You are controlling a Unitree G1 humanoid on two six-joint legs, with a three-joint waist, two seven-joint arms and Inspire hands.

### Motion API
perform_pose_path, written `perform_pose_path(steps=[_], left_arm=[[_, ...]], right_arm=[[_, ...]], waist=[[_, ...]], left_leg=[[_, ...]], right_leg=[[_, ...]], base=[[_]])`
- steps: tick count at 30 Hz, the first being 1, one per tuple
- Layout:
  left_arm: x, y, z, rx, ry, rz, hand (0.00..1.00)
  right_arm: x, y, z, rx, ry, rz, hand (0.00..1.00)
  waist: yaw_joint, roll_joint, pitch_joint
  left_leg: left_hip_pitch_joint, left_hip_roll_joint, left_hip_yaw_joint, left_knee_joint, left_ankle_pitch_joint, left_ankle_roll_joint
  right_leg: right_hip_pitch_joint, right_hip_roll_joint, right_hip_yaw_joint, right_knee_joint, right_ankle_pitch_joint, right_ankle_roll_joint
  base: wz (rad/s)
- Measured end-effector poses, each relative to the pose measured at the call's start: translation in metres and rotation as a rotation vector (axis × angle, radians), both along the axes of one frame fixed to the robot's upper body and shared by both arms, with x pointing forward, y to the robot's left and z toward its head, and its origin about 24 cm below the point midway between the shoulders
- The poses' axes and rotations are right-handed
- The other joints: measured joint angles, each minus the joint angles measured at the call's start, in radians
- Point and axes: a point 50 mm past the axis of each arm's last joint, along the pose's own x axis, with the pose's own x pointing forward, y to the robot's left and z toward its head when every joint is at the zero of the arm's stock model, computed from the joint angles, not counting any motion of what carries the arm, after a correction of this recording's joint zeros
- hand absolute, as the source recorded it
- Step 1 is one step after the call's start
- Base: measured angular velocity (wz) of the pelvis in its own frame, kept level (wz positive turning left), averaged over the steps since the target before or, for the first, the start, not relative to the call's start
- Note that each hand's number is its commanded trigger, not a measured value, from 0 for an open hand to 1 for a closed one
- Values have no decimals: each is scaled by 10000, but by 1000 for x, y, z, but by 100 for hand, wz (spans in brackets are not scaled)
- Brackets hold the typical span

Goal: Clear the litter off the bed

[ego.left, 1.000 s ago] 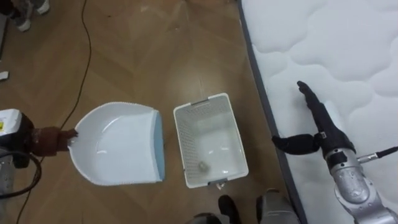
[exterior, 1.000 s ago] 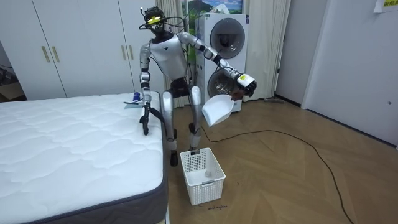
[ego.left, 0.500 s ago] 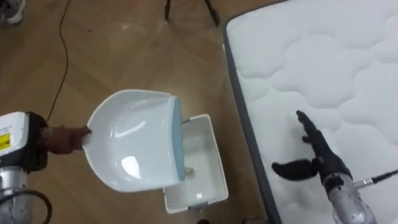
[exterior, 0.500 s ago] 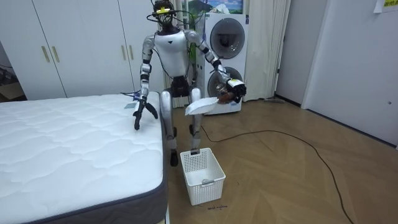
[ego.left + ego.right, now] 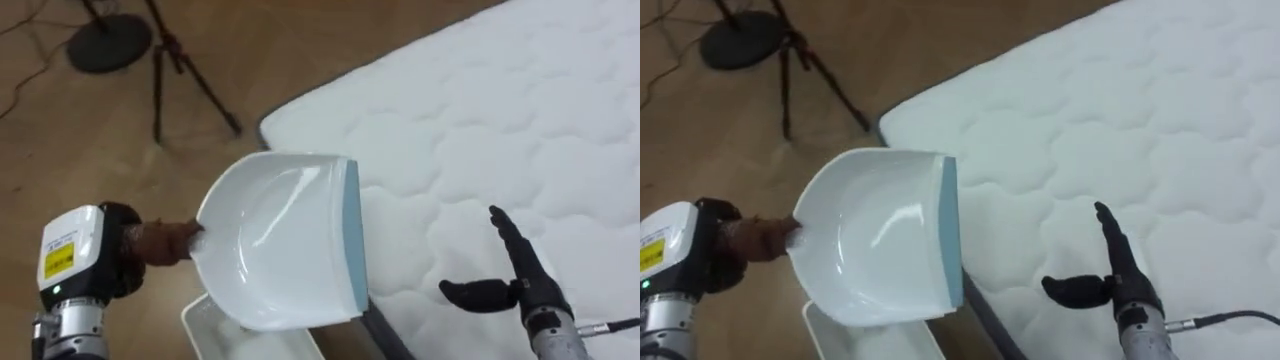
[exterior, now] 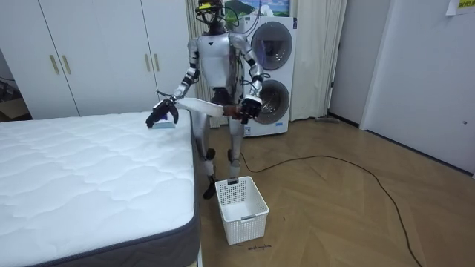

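Left hand point(image 5: 122, 250): fingers wrapped tight round the brown handle point(image 5: 165, 243) of the dustpan point(image 5: 275, 245), carrying it in the air at the left eye view's lower left.
Right hand point(image 5: 525, 282): fingers straight and together, thumb spread out to the side, holding nothing; it is over the mattress point(image 5: 500, 110), and the room view shows it raised clear of the quilted top.
Dustpan position: over the mattress corner, partly above the white basket point(image 6: 245, 215) on the floor below.
Dustpan direction: long axis runs across the view, with the handle toward the robot's left and the blue lip point(image 5: 352, 235) toward the bed on its right.
Dustpan face: the hollow white scoop is turned up toward the head camera.
Robot: stands upright at the bed's corner, with stacked washing machines point(image 6: 271, 52) behind it.
Floor: wood boards, with a dark tripod stand point(image 5: 150, 50) near the bed corner.
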Motion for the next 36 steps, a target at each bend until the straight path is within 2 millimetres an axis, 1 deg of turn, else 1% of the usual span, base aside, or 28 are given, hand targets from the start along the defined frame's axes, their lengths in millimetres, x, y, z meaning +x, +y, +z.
perform_pose_path(steps=[1,2,3,4,5,6,7,9,11,13,16,18,20,21,22,23,24,25,26,27,28,30,31,32,33,34,35,36], left_arm=[[2,0,1,-287,-112,128,100],[3,0,2,-413,-185,169,100],[6,0,4,-674,-334,280,100],[7,1,4,-911,-419,412,100],[8,1,5,-1018,-433,466,100],[8,1,4,-1193,-370,530,100],[7,0,2,-1324,-231,508,100],[7,-2,1,-1351,-61,408,100],[10,-4,2,-1395,-106,332,100],[13,-6,4,-1460,-169,272,100],[12,-9,1,-1588,51,125,100],[9,-10,-3,-1662,398,52,100],[3,-11,-9,-1574,841,51,100],[-2,-12,-13,-1635,1079,148,100],[-6,-15,-18,-1799,1291,238,100],[-7,-17,-20,-1922,1382,290,100],[-9,-21,-23,-2154,1521,332,100],[-10,-24,-25,-2322,1661,289,100],[-10,-25,-27,-2394,1757,248,100],[-16,-26,-30,-2501,1994,208,100],[-22,-27,-34,-2561,2153,225,100],[-23,-29,-35,-2623,2169,218,100],[-23,-29,-34,-2579,2146,188,100],[-23,-29,-35,-2563,2149,201,99],[-23,-28,-34,-2539,2110,248,69],[-23,-28,-33,-2562,2062,263,50],[-23,-28,-33,-2581,2052,265,0],[-22,-28,-33,-2618,2014,244,0]], right_arm=[[0,0,0,-11,25,1,0],[0,-1,-1,-23,60,-22,0],[2,-1,-2,-3,78,-32,0],[5,-1,0,32,-8,-41,0],[7,-1,0,83,-70,-66,0],[9,1,1,208,-130,-40,0],[11,3,2,284,-172,10,0],[13,7,1,435,-172,139,0],[15,9,2,571,-262,200,0],[16,10,4,556,-398,360,0],[16,10,4,650,-332,569,0],[14,12,2,680,-195,790,0],[15,13,2,482,-115,1104,0],[15,14,2,456,-84,1214,0],[15,14,2,428,-68,1235,0],[15,14,2,391,-64,1279,0],[17,15,4,362,-89,1392,0],[18,16,4,403,-81,1554,0],[18,17,4,439,-52,1639,0],[17,19,3,457,64,1781,0],[16,19,2,436,180,1839,0],[16,19,1,310,292,1831,0],[15,20,0,348,325,1826,0],[13,21,0,372,326,1843,0],[13,24,0,258,302,1982,0],[13,25,1,100,268,2113,0],[13,26,1,49,255,2151,0],[14,26,1,-11,250,2192,0]], waist=[[94,15,7],[154,36,-2],[214,46,14],[197,37,9],[202,7,30],[351,-77,84],[484,-114,111],[485,-120,105],[337,-157,85],[201,-187,64],[-121,-161,47],[-114,-165,47],[-85,-165,45],[-9,-165,42],[185,-173,42],[302,-168,40],[451,-160,29],[505,-164,30],[481,-179,24],[470,-191,-22],[452,-188,-74],[447,-225,-44],[482,-260,-46],[486,-281,-83],[456,-252,-97],[411,-267,-100],[393,-266,-100],[310,-264,-94]], left_leg=[[161,123,592,-12,-21,-15],[218,177,842,-28,-42,-36],[322,222,1304,-106,-54,-59],[375,253,1790,-167,-43,-81],[412,266,2016,-170,-31,-108],[426,256,2306,-168,-5,-152],[417,244,2299,-150,16,-183],[415,359,2204,-222,45,-229],[429,421,2305,-345,95,-271],[505,514,2624,-393,142,-326],[539,617,2636,-319,191,-402],[653,680,2552,-304,226,-475],[819,699,2216,-290,261,-536],[923,661,1641,-249,262,-537],[972,546,488,-136,264,-536],[1000,468,-299,-114,265,-536],[1035,255,-1875,-87,265,-536],[987,33,-3086,87,265,-536],[994,-46,-3518,195,266,-535],[1116,-158,-4090,270,259,-542],[1261,-233,-4463,163,218,-577],[1172,-365,-4928,-368,195,-661],[1114,-310,-4831,-671,228,-567],[1178,-289,-4731,-735,217,-546],[1244,-283,-4625,-843,217,-490],[1355,-293,-4570,-898,216,-480],[1414,-294,-4545,-926,215,-478],[1498,-336,-4539,-994,218,-474]], right_leg=[[48,-313,-662,538,-204,108],[134,-507,-918,789,-350,180],[448,-970,-1280,1019,-609,434],[659,-1332,-1531,1011,-751,625],[740,-1473,-1651,857,-765,651],[727,-1425,-1678,341,-755,676],[690,-1328,-1756,-20,-678,622],[699,-1111,-1782,-371,-383,505],[728,-949,-1729,-664,-174,443],[763,-830,-1727,-897,-2,368],[896,-619,-1722,-1308,193,314],[1022,-450,-1559,-1569,312,261],[1133,-310,-1453,-1772,436,171],[1135,-220,-1293,-1760,470,112],[1113,-109,-913,-1731,508,33],[1099,-18,-604,-1725,529,-2],[1121,169,-41,-1713,560,-63],[1154,343,481,-1692,581,-74],[1178,420,741,-1680,591,-70],[1248,564,1178,-1675,621,-89],[1274,695,1571,-1642,660,-101],[1232,836,2149,-1502,695,-60],[1160,968,2439,-1323,694,-14],[1136,1027,2498,-1302,692,6],[1158,1060,2458,-1328,704,25],[1236,1049,2405,-1406,738,33],[1262,1044,2358,-1415,741,29],[1296,1011,2222,-1411,743,25]], base=[[-129],[-116],[-102],[-100],[-106],[-116],[-115],[-84],[-46],[-32],[-14],[-40],[-73],[-109],[-124],[-142],[-130],[-118],[-103],[-104],[-102],[-78],[-74],[-55],[-34],[-21],[-15],[-6]])
